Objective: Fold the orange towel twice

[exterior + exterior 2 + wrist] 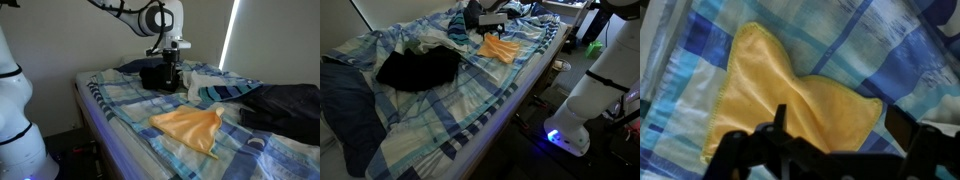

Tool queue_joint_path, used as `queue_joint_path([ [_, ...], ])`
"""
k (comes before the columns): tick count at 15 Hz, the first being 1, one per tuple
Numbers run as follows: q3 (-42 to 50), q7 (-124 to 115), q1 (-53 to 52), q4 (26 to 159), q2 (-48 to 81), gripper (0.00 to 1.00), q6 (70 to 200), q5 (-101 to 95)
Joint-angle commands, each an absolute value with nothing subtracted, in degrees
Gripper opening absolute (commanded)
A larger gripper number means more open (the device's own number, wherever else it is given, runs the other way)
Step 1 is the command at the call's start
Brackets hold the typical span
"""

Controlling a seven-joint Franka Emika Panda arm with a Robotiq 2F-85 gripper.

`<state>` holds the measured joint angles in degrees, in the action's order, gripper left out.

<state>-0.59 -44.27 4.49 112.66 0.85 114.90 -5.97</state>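
Hovering wide open and empty, the black gripper (162,80) hangs apart from the small rumpled yellow-orange cloth towel (188,128) at its 5 o'clock on the blue-and-white plaid bedsheet (120,115), so a deep pinch likely snags the sheet too.

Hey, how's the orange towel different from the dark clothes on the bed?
The towel is bright yellow-orange; the clothes are near black. The towel is smaller than the clothes. The towel lies spread out almost flat; the clothes sit in a rumpled heap. Both rest on the plaid sheet.
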Motion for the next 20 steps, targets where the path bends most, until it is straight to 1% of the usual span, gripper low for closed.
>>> queue_joint_path([
  [1,0.2,-52.69,2.69,107.63,4.95,1.0,111.55,-8.07],
  [6,1.4,-60.78,1.25,99.81,12.29,1.0,109.47,-9.15],
  [11,3.95,-59.16,1.45,89.34,20.49,1.0,107.65,-7.77],
  [20,8.33,-59.0,3.39,72.39,34.03,1.0,96.97,-4.59],
])
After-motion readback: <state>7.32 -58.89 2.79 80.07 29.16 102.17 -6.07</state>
